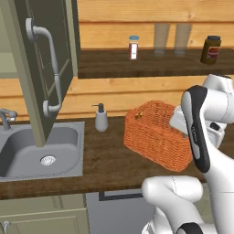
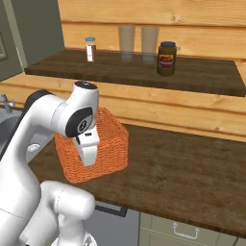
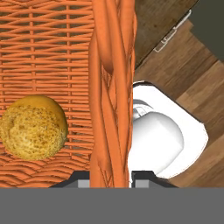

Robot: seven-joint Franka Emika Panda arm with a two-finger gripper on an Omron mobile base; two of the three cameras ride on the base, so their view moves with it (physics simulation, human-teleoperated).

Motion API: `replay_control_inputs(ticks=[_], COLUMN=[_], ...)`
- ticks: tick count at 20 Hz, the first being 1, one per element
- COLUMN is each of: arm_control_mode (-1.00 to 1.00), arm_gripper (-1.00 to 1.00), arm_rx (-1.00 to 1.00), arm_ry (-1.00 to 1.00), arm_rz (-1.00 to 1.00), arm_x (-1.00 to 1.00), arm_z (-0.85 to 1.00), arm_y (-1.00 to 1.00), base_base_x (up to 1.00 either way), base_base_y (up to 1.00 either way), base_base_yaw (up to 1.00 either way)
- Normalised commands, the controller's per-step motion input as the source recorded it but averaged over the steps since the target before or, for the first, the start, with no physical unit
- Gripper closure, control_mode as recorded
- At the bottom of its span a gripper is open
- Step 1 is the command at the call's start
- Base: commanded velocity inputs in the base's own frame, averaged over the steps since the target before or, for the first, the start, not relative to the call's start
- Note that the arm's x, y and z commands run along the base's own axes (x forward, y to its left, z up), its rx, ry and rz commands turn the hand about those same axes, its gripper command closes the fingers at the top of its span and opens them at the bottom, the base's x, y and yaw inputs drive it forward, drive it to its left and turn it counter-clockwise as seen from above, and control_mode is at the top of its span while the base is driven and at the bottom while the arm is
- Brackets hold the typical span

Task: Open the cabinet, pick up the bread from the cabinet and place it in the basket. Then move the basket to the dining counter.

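Gripper (image 3: 111, 181) clenched on wicker basket (image 3: 52, 52) rim, bread (image 3: 33, 127) inside at 9 o'clock; thin one-sided grip, basket may tilt, spilling bread

Two cameras sat behind the arm, left and right, both looking forward and down at the same table (image 1: 105, 160), basket (image 1: 157, 135) and wooden shelf (image 2: 144, 72). The left view also took in the sink (image 1: 41, 151) and the cabinet (image 1: 45, 68) door. A third camera on the hand looked straight down, very close, along the basket's rim.
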Motion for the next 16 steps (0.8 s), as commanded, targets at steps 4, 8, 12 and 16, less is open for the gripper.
replay_control_inputs(ticks=[4, 8, 12, 16], arm_control_mode=[1.00, 1.00, 1.00, 1.00], arm_gripper=[1.00, 1.00, 1.00, 1.00], arm_rx=[0.00, 0.00, 0.00, 0.00], arm_ry=[0.00, 0.00, 0.00, 0.00], arm_rz=[0.00, 0.00, 0.00, 0.00], arm_x=[0.00, 0.00, 0.00, 0.00], arm_z=[0.00, 0.00, 0.00, 0.00], arm_y=[0.00, 0.00, 0.00, 0.00], base_base_x=[-0.76, -1.00, -0.99, -0.89], base_base_y=[0.00, 0.00, -0.16, -0.06], base_base_yaw=[-0.03, -0.14, -0.31, -0.53])
